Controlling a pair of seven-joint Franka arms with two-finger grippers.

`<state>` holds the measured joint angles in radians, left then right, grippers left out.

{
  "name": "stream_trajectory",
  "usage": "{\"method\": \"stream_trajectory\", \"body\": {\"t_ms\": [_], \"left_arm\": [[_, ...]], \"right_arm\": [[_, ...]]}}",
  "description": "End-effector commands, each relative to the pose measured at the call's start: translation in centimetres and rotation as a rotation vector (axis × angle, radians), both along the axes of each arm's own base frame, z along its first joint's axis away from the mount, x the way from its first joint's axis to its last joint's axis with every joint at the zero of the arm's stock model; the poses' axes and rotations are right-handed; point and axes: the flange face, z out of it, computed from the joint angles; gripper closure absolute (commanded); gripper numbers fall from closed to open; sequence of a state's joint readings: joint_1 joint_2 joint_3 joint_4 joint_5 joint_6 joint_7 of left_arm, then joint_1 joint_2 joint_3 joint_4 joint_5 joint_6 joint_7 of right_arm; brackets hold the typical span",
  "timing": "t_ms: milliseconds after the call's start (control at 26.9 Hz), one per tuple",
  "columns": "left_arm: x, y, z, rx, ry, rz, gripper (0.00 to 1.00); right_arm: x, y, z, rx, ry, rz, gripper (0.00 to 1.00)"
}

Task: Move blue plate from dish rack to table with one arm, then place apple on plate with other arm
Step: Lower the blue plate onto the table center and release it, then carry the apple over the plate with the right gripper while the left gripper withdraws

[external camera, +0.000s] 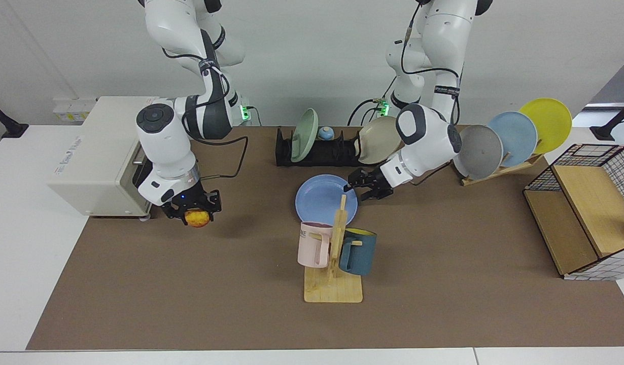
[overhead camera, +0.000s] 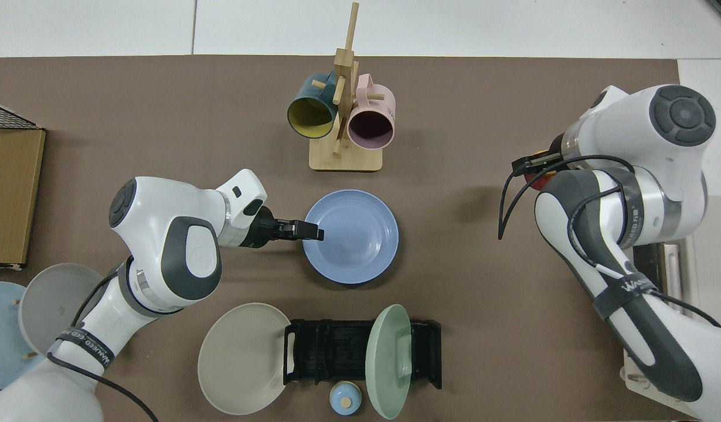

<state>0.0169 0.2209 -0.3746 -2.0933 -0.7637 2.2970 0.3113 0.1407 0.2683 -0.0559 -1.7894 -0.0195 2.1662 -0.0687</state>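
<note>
My left gripper [external camera: 353, 186] opens to release the blue plate's rim, low over the table [external camera: 444, 284], while my right gripper [external camera: 194, 213], well apart sideways, clutches the apple [external camera: 197, 218].

The facing camera sits across the bench [external camera: 444, 304], raised and tilted down, looking back at both arm bases and the wall behind, wide enough to take in the whole mat. The top camera hangs straight overhead looking down, turned so the wooden mug stand [overhead camera: 344, 149] sits up top and the dish rack [overhead camera: 360, 351] low, the reverse of the facing view. Both share the blue plate [external camera: 319, 197] mid-bench.
</note>
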Motion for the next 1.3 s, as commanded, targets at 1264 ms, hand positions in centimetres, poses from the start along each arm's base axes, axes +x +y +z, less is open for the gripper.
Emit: {"method": "stream_trajectory", "body": {"t_ms": [1264], "left_arm": [[-2.9, 2.8, 24.3, 0.630, -0.144, -0.018, 0.00]], "right_arm": [[-8.8, 32.0, -6.7, 0.203, -0.011, -0.351, 1.00]]}}
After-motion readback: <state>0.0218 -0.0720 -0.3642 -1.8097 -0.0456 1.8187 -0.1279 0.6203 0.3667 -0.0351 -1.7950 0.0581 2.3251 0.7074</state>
